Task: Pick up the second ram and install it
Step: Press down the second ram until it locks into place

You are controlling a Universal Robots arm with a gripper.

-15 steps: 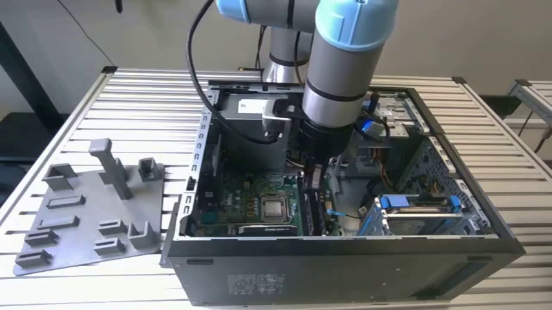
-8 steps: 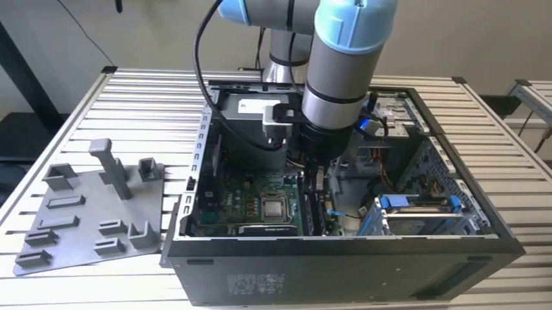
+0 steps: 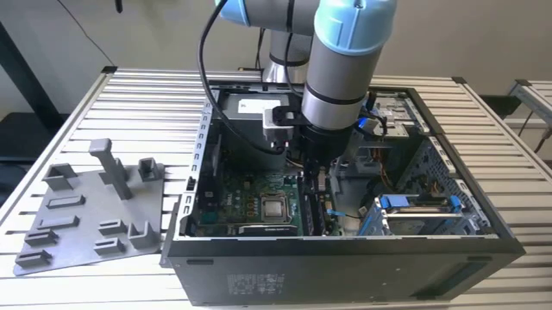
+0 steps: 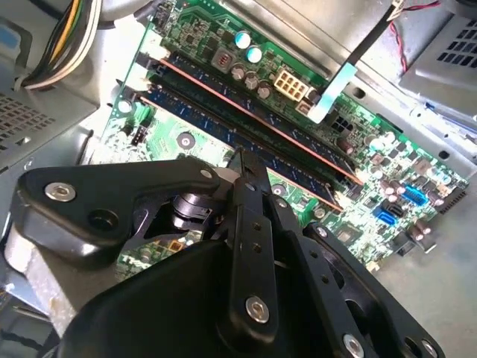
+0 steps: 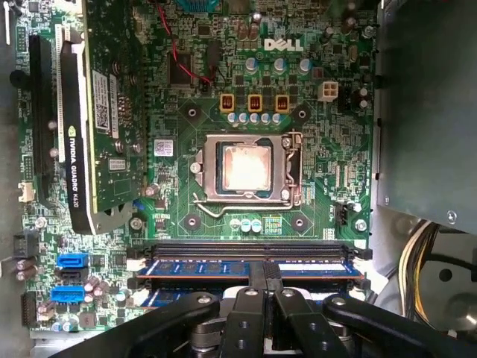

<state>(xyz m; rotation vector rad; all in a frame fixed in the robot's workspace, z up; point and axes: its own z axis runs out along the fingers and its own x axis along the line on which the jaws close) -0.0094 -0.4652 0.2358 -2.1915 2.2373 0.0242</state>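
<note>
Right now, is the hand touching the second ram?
Cannot tell. In the first wrist view the hand overlaps the second ram in its slot, and its tips hide any contact or gap.

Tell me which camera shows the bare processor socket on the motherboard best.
The first wrist view: it looks straight down on the processor socket, whole and unobstructed, with its metal frame and lever clear. In the exterior view the socket sits small, deep in the computer case beside the arm.
</note>
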